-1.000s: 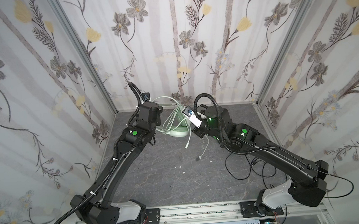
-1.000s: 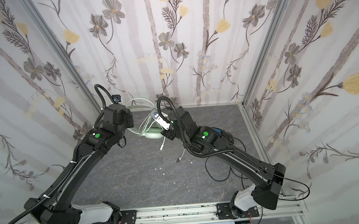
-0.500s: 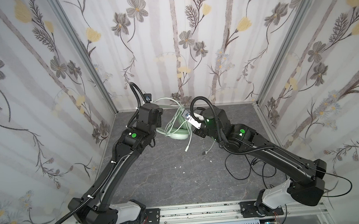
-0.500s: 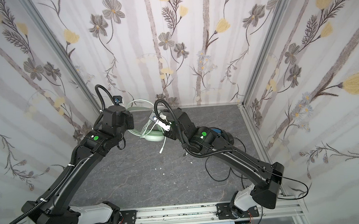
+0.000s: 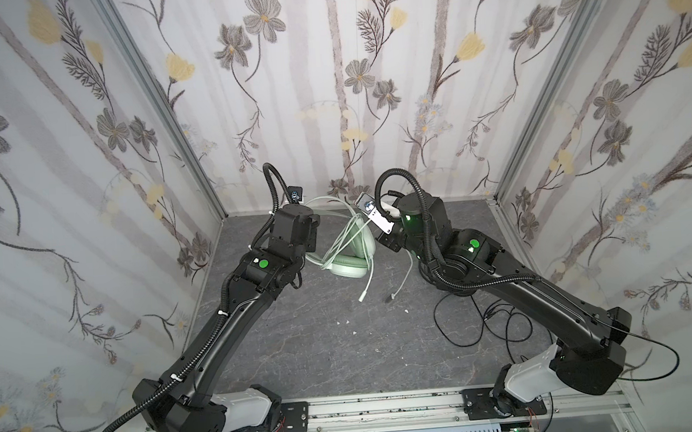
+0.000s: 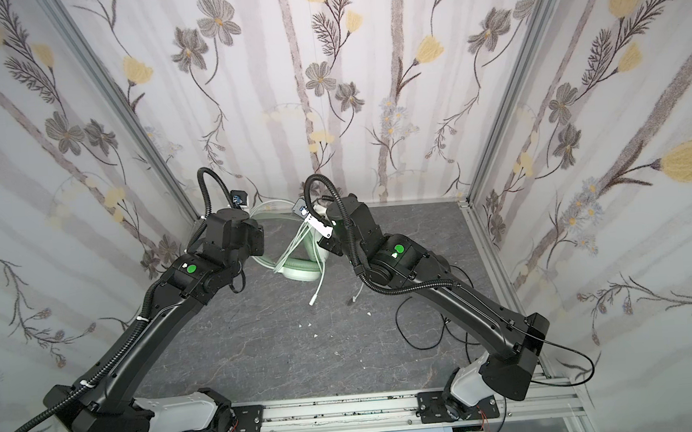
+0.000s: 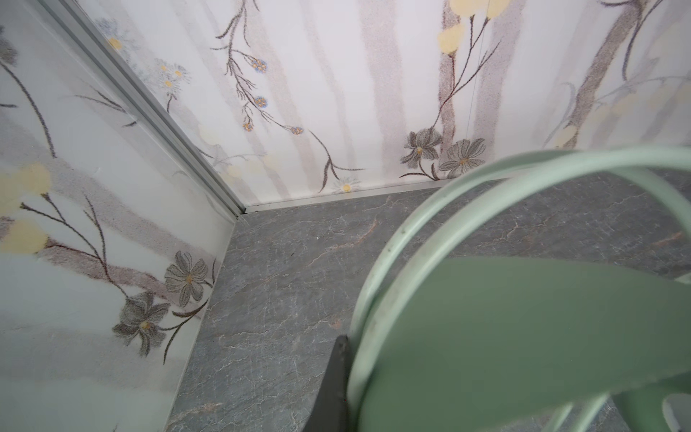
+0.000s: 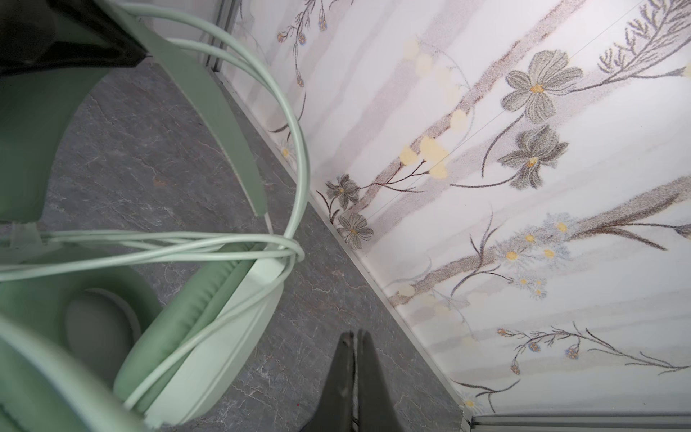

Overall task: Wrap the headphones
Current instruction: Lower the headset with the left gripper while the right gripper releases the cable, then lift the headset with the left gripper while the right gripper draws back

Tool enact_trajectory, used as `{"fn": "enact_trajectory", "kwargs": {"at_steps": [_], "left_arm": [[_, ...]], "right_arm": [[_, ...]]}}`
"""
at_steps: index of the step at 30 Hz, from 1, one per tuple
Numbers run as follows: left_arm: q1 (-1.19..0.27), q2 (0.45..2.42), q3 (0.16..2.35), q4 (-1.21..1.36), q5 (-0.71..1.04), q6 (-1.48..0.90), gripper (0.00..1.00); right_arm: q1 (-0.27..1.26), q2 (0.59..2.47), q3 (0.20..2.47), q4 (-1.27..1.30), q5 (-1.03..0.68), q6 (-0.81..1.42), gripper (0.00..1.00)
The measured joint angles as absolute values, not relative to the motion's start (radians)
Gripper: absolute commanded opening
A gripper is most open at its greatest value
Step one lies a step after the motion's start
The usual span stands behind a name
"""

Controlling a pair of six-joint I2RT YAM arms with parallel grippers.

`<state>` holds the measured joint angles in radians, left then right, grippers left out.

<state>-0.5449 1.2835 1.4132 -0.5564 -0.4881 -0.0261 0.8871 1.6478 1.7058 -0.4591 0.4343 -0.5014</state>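
The mint green headphones (image 5: 345,263) hang at the back centre in both top views, the ear cups off the floor and the headband (image 7: 523,336) raised. My left gripper (image 7: 355,351) is shut on that headband; only one of its fingers (image 7: 336,374) shows. The whitish cable (image 8: 187,243) is looped across the ear cup (image 8: 209,329), and its plug ends (image 5: 364,297) hang down loose. My right gripper (image 8: 354,336) hovers beside the ear cup, shut on the whitish cable. The black headphones are mostly hidden under my right arm; their thin black cable (image 5: 465,333) sprawls beside it.
The grey marbled floor (image 5: 324,343) is boxed in by floral walls. The back wall (image 5: 331,143) is close behind the headphones, and a corner post (image 7: 149,112) stands near my left gripper. Small white specks (image 5: 343,321) lie mid-floor.
My right wrist has shifted slightly toward the back wall. The loose whitish cable ends have shifted a little. The left arm has hardly moved.
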Motion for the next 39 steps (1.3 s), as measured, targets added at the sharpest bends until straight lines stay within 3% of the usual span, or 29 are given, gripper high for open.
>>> {"fn": "enact_trajectory", "kwargs": {"at_steps": [21, 39], "left_arm": [[-0.535, 1.201, 1.361, -0.550, -0.238, -0.152, 0.00], [-0.524, 1.184, 1.386, -0.583, -0.077, -0.183, 0.00]], "right_arm": [[0.726, 1.735, 1.766, -0.495, 0.284, -0.334, 0.03], [0.638, 1.748, 1.679, -0.430, 0.178, -0.236, 0.24]]}}
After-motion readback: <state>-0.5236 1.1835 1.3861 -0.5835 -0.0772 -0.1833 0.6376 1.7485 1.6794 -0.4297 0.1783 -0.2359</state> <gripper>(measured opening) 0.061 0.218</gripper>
